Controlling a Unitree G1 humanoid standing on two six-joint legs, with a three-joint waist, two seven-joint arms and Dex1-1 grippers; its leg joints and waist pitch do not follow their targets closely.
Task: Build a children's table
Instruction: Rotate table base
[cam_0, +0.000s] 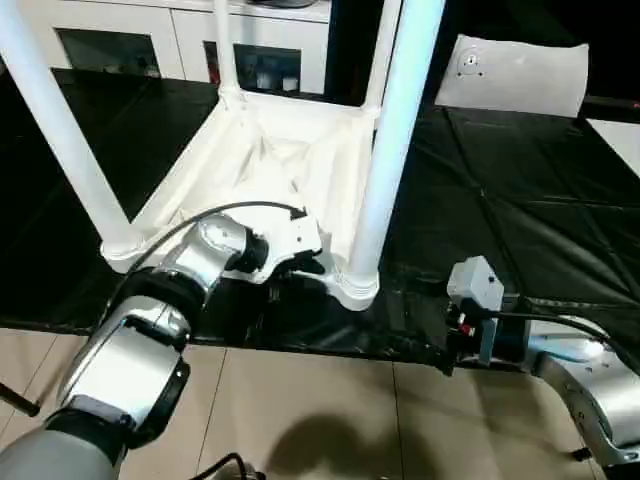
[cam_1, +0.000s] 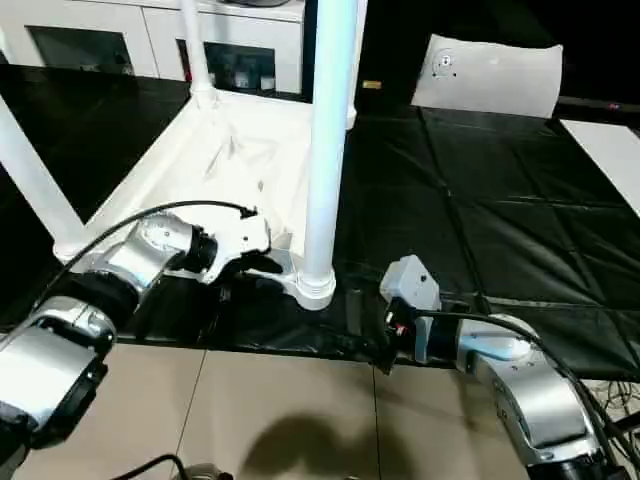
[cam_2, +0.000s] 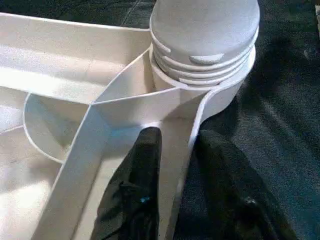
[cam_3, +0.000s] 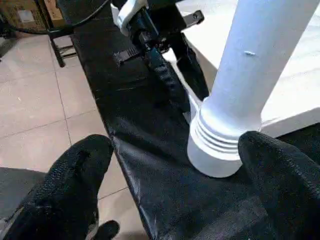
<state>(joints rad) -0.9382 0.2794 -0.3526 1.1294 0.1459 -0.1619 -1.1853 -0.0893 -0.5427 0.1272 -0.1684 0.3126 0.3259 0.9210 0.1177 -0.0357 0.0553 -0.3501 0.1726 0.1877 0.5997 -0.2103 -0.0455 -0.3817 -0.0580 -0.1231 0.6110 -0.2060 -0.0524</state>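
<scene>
Children's table upturned, left tool pinching rim

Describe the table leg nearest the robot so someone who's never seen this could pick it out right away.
Find the upturned white table top lying on the black mat. At its corner nearest the robot, a white leg stands upright in a round ribbed socket. Unlike the other legs, the left gripper straddles the rim right beside it.

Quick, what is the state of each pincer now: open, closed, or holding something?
Left pincer: closed on the rim wall of the table top, beside the near corner leg.
Right pincer: wide open, holding nothing, near the same leg's base.
</scene>
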